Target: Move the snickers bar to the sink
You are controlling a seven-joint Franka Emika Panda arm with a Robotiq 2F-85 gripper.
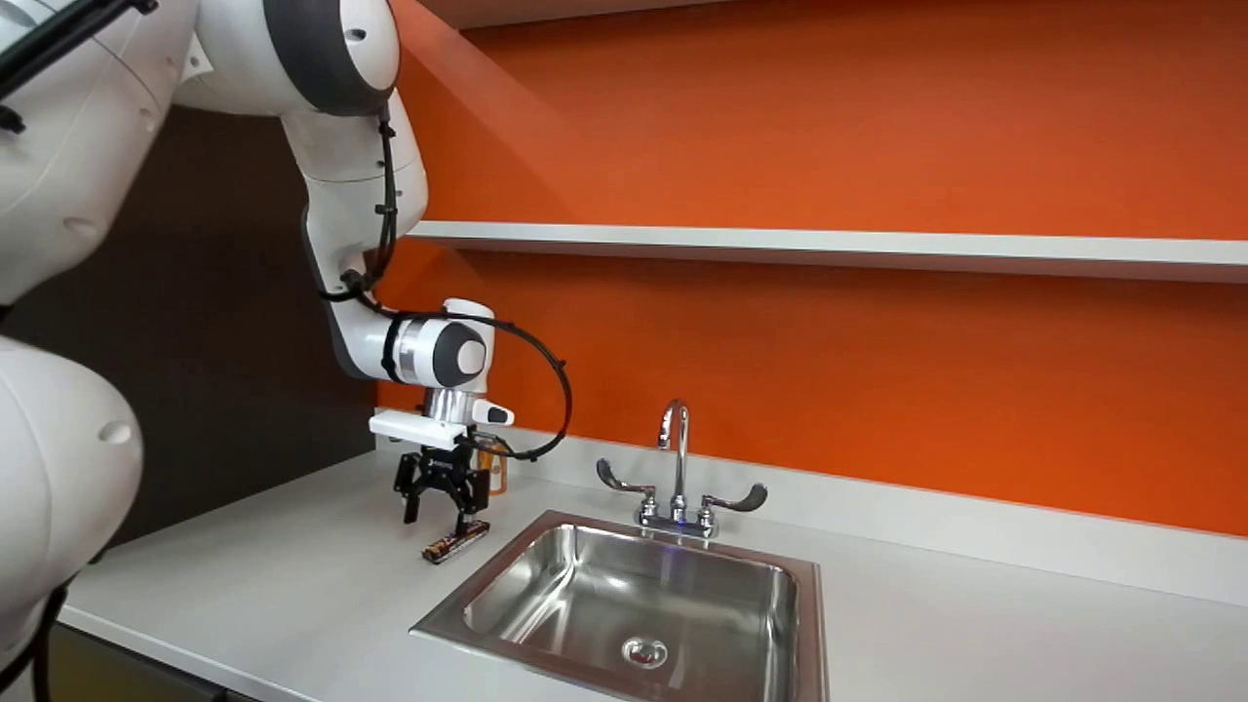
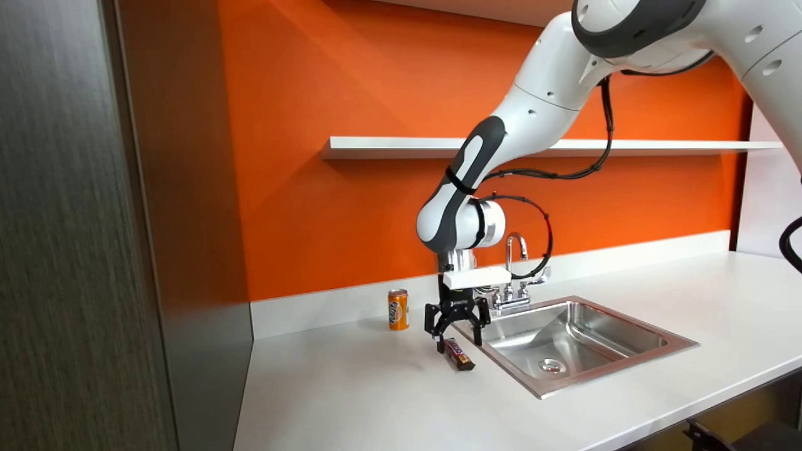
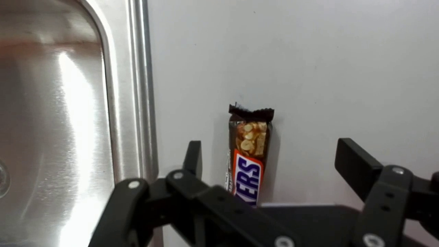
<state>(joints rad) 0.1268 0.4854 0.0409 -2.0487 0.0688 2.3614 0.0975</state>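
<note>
The snickers bar (image 1: 451,544) lies flat on the white counter beside the sink (image 1: 811,634); the bar also shows in an exterior view (image 2: 459,357). The sink is a steel basin, seen in an exterior view (image 2: 673,343) and at the left of the wrist view (image 3: 125,85). My gripper (image 1: 438,521) points down over the bar with its fingers apart. In the wrist view the gripper (image 3: 272,152) is open, one finger on each side of the bar (image 3: 249,151), nearer the sink-side finger. The bar's near end is hidden behind the gripper. Neither finger visibly touches it.
An orange can (image 2: 398,310) stands on the counter near the back wall, partly behind the gripper in an exterior view (image 1: 497,470). The chrome faucet (image 1: 680,463) rises at the sink's back edge. A white shelf (image 1: 829,239) runs above. A dark panel (image 2: 200,313) bounds the counter's side.
</note>
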